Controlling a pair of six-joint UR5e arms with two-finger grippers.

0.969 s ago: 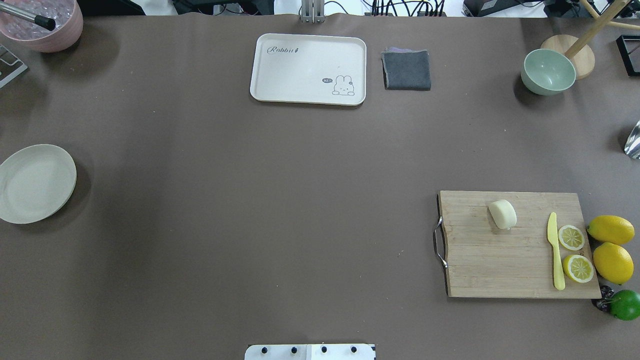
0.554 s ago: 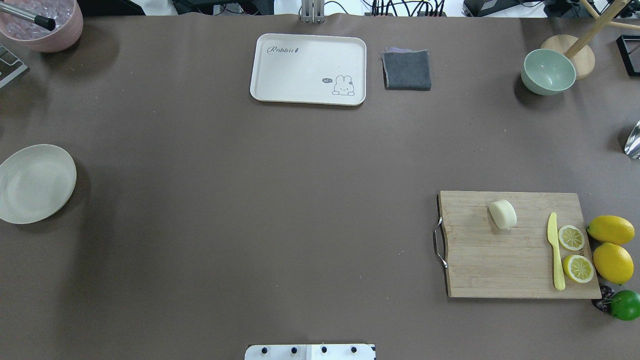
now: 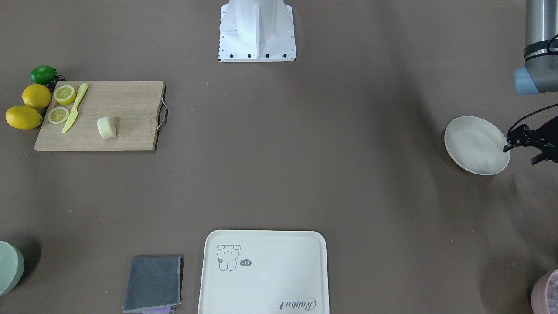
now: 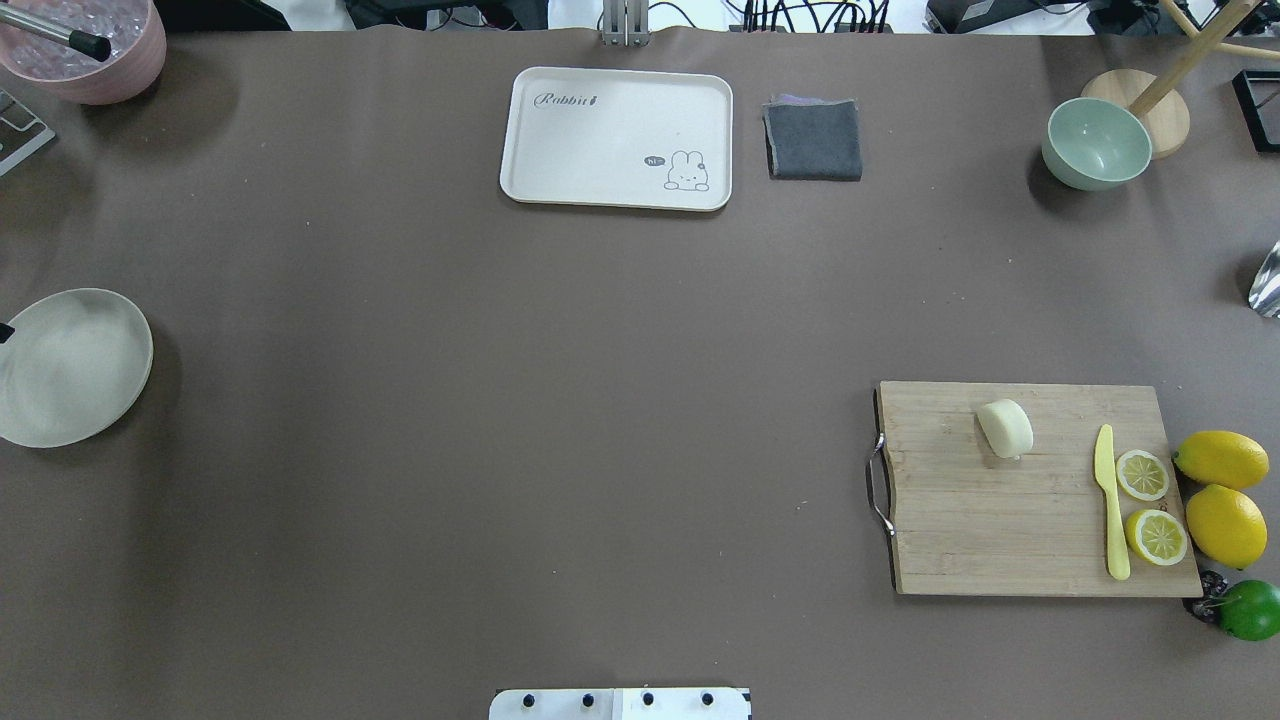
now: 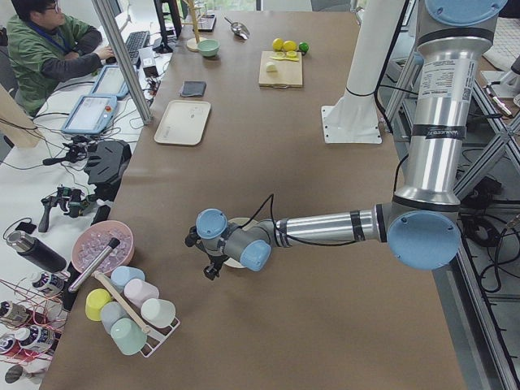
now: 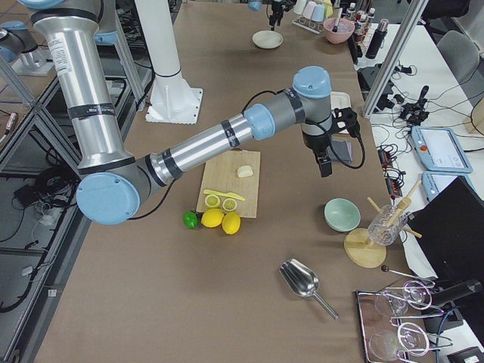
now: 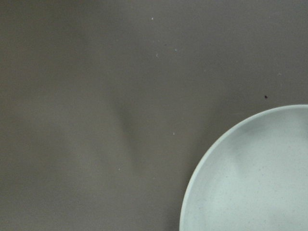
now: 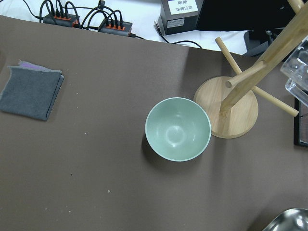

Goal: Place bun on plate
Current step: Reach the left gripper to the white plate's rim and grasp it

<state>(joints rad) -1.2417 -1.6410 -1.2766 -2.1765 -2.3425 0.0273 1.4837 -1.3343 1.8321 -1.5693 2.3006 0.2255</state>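
The bun is a pale cream lump lying on a wooden cutting board at the robot's right; the front view shows the bun there too. The plate, round and off-white with nothing on it, sits at the far left edge. My left gripper hangs over the plate's outer rim, and it is open; I cannot tell whether it is starting to close. The left wrist view shows only the plate's rim and table. My right gripper hovers beyond the board, near a green bowl; it is open.
On the board lie a yellow knife and two lemon halves; whole lemons and a lime sit beside it. A cream tray, grey cloth, wooden rack and pink bowl line the far edge.
A black tip of the left gripper has come into view at the overhead view's left edge, over the plate, and its shadow now falls on the plate. The bun has not moved.
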